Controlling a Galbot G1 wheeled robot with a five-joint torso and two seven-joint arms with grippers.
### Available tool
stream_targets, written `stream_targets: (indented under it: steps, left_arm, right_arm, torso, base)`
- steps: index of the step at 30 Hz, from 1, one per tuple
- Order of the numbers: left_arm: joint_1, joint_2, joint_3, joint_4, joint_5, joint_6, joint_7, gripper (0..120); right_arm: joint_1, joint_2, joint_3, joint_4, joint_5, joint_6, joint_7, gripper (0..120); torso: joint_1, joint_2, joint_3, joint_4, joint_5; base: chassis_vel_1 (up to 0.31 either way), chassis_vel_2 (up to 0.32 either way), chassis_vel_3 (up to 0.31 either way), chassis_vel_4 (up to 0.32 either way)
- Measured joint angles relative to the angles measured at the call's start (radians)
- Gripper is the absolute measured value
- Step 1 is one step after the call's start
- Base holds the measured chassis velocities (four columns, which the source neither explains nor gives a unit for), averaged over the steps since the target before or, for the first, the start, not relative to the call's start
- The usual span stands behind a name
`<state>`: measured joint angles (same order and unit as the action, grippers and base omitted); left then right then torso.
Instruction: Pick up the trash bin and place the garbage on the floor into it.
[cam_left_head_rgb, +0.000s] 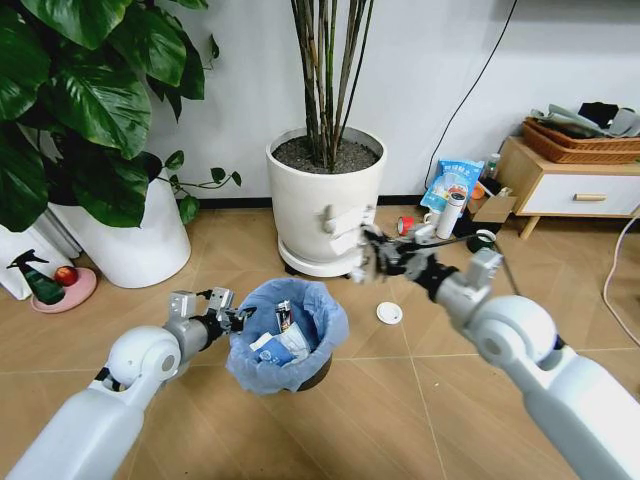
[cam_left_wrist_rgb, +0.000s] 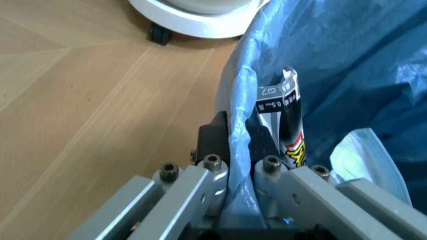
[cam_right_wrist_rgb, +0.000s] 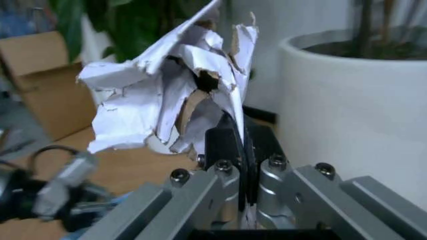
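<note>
Crinkly blue bag plastic is all the left gripper (cam_left_head_rgb: 232, 316) has hold of: jaws closed tight on the liner fold at the rim of the trash bin (cam_left_head_rgb: 285, 335), on the side nearest the robot's left. The left wrist view shows the film pinched between the pads, with a dark bit that may be the rim itself just behind; cannot tell whether rigid wall is in the pinch. The bin sits low over the floor (cam_left_head_rgb: 120, 320); whether it is touching or just lifted is not clear. Inside: printed wrappers and a thin tube (cam_left_head_rgb: 284, 316).

The right gripper (cam_left_head_rgb: 368, 252) is up in front of the white plant pot (cam_left_head_rgb: 325, 200), jaws closed on a torn, crumpled white paper scrap (cam_right_wrist_rgb: 177, 85), well to the right of the bin opening and above it. A white round disc (cam_left_head_rgb: 389, 313) lies on the floor between bin and right arm, not yet collected.

Risks, as judged:
- If the grip is liner only, the bag could slip or tear and the bin could tilt or drop, spilling its contents.
- The scrap is light and held by one edge, so a release short of the opening would likely let it drift and miss.
- The right arm's path to the bin passes close to the pot, so a knock is possible.
- The disc is flat, so the jaws may skid off it.
</note>
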<state>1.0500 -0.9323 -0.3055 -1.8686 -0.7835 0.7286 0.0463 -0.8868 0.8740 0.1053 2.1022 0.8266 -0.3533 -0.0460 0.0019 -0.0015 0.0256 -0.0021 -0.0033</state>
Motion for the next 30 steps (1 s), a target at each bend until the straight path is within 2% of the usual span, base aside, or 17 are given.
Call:
stream_targets:
  steps: [1, 2, 6, 16, 18, 20, 21, 24, 25, 28, 29, 30]
  left_arm:
    - [0.000, 0.000, 0.000, 0.000, 0.000, 0.000, 0.000, 0]
    - [-0.007, -0.001, 0.001, 0.005, -0.001, 0.000, 0.001, 0]
    - [-0.020, -0.006, 0.010, 0.018, -0.002, 0.000, 0.002, 0]
    - [-0.038, -0.017, 0.022, 0.036, -0.002, 0.000, 0.003, 0]
    - [-0.045, -0.019, 0.023, 0.041, -0.003, 0.000, 0.004, 0]
    - [-0.059, -0.025, 0.027, 0.052, -0.003, 0.000, 0.006, 0]
    - [-0.059, -0.025, 0.027, 0.052, -0.003, 0.000, 0.006, 0]
    - [-0.068, -0.029, 0.033, 0.058, -0.003, 0.000, 0.007, 0]
    - [-0.068, -0.029, 0.033, 0.058, -0.003, 0.000, 0.007, 0]
    - [-0.072, -0.031, 0.036, 0.061, -0.004, 0.000, 0.008, 0]
    - [-0.072, -0.031, 0.036, 0.061, -0.004, 0.000, 0.008, 0]
    - [-0.074, -0.031, 0.036, 0.061, -0.004, 0.000, 0.009, 0]
  right_arm:
    - [0.000, 0.000, 0.000, 0.000, 0.000, 0.000, 0.000, 0]
    - [0.028, 0.013, -0.053, 0.000, 0.001, -0.002, 0.007, 0]
    - [0.070, 0.034, -0.135, -0.004, 0.004, -0.007, 0.022, 0]
    - [0.097, 0.058, -0.228, -0.038, -0.007, -0.017, 0.060, 0]
    - [0.093, 0.060, -0.242, -0.042, -0.015, -0.020, 0.067, 5]
    - [0.075, 0.058, -0.258, -0.047, -0.039, -0.023, 0.071, 16]
    - [0.075, 0.058, -0.258, -0.047, -0.039, -0.023, 0.071, 16]
    - [0.068, 0.059, -0.266, -0.062, -0.060, -0.022, 0.072, 31]
    - [0.068, 0.059, -0.266, -0.062, -0.060, -0.022, 0.072, 31]
    - [0.068, 0.066, -0.275, -0.071, -0.064, -0.020, 0.074, 45]
    - [0.068, 0.066, -0.275, -0.071, -0.064, -0.020, 0.074, 45]
    - [0.070, 0.069, -0.278, -0.074, -0.065, -0.019, 0.074, 50]
  torso:
    - [0.000, 0.000, 0.000, 0.0000, 0.0000]
    - [0.000, 0.000, 0.000, 0.0000, 0.0003]
    - [0.000, 0.000, 0.000, -0.0002, 0.0002]
    - [0.000, 0.000, 0.000, -0.0001, 0.0001]
    - [0.000, 0.000, 0.000, -0.0001, 0.0002]
    - [0.000, 0.000, 0.000, -0.0002, 0.0003]
    - [0.000, 0.000, 0.000, -0.0002, 0.0003]
    - [0.000, 0.000, 0.000, -0.0002, 0.0002]
    - [0.000, 0.000, 0.000, -0.0002, 0.0002]
    - [0.000, 0.000, 0.000, -0.0002, 0.0002]
    - [0.000, 0.000, 0.000, -0.0002, 0.0002]
    - [0.000, 0.000, 0.000, -0.0002, 0.0003]
  base:
    - [0.000, 0.000, 0.000, 0.000]
    - [0.000, 0.000, 0.000, 0.000]
    - [0.000, 0.000, 0.000, 0.000]
    - [0.000, 0.000, 0.000, 0.000]
    - [0.000, 0.000, 0.000, 0.000]
    - [0.000, 0.000, 0.000, 0.000]
    - [0.000, 0.000, 0.000, 0.000]
    - [0.000, 0.000, 0.000, 0.000]
    - [0.000, 0.000, 0.000, 0.000]
    - [0.000, 0.000, 0.000, 0.000]
    - [0.000, 0.000, 0.000, 0.000]
    - [0.000, 0.000, 0.000, 0.000]
